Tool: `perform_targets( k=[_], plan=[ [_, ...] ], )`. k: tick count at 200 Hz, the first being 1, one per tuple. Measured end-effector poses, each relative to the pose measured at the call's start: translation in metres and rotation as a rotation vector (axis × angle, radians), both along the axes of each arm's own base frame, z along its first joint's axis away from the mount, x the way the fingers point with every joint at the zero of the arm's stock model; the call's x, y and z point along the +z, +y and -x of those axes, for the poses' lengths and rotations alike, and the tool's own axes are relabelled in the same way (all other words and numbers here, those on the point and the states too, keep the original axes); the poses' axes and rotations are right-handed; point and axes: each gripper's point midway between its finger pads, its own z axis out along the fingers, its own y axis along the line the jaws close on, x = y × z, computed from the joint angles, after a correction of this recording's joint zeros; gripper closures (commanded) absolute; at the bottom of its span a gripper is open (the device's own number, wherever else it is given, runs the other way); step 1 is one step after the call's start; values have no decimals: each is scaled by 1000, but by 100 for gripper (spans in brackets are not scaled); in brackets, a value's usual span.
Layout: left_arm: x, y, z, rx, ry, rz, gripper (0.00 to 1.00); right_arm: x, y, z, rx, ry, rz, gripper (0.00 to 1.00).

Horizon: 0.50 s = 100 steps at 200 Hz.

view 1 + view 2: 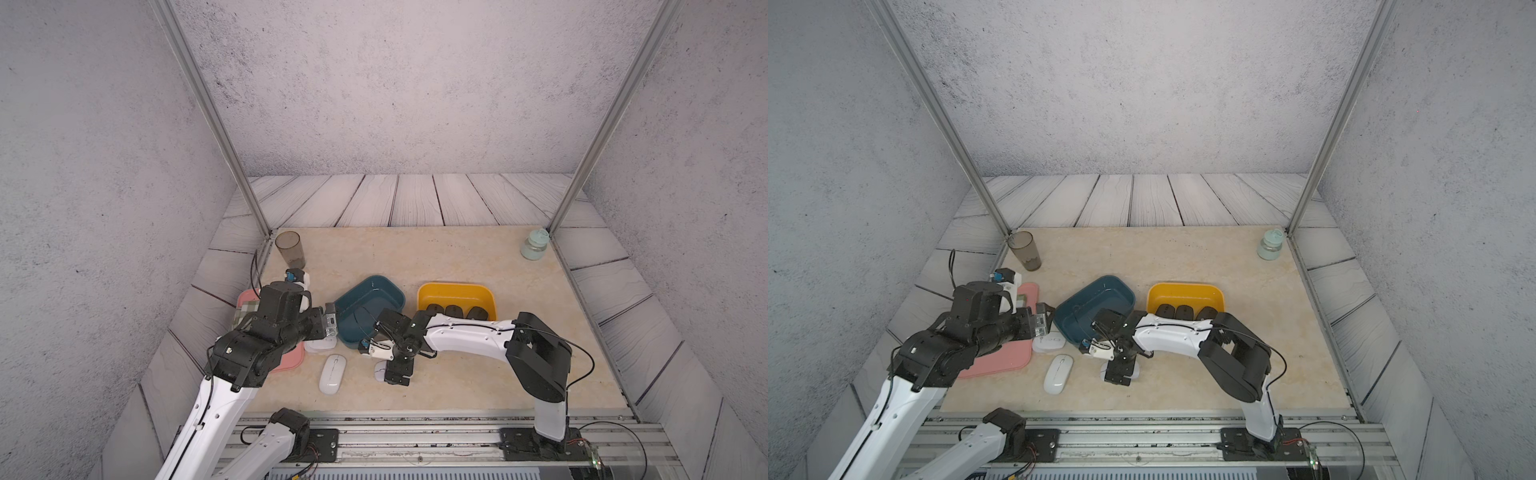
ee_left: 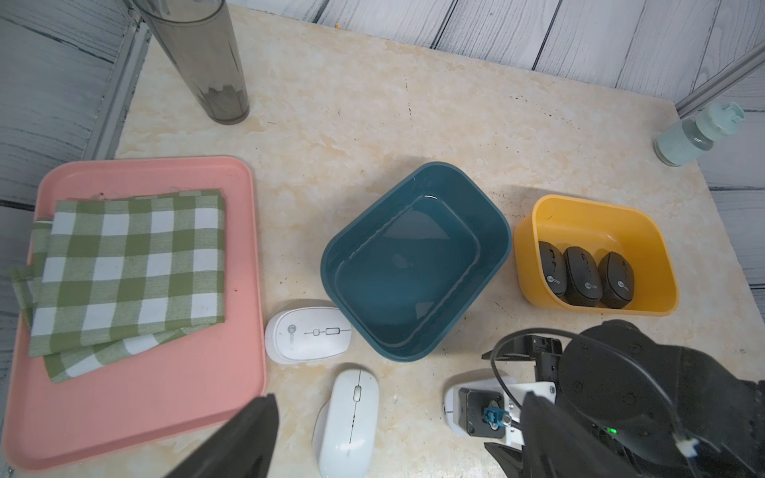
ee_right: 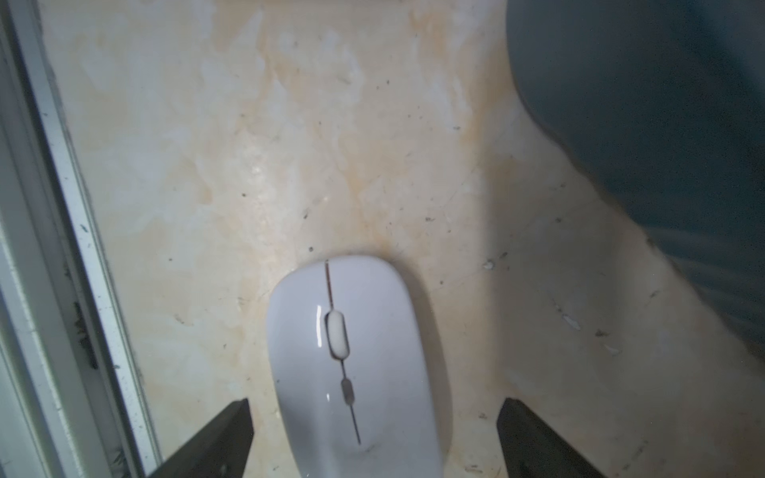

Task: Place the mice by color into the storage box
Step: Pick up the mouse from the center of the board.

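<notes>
While straddling glossy white oval plastic mouse (image 3: 352,351) on beige tabletop (image 3: 289,145), stands wide open, empty: right gripper (image 3: 372,409). Grasp step; needs lowering, closing, lifting to empty teal bin (image 2: 405,265). Also open, empty: left gripper (image 1: 329,322).

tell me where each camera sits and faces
Top views: high above the arm bases, looking down over the table; left arm, right arm show.
Left wrist: above the table, down on blue bin, yellow bin; own jaws, right arm show.
Right wrist: low over a white mouse between its open jaws.
Both wrist views share the blue bin.
</notes>
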Motion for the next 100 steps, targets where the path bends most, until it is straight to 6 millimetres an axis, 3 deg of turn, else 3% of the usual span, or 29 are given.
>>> perform_targets(
  k=[54,100],
  plan=[
    [-9,3,0,6,19,-3,2,-6,-1,3,5,10,9,8],
    [-18,4,0,5,41,-4,2,-21,-1,4,-11,26,28,21]
  ],
)
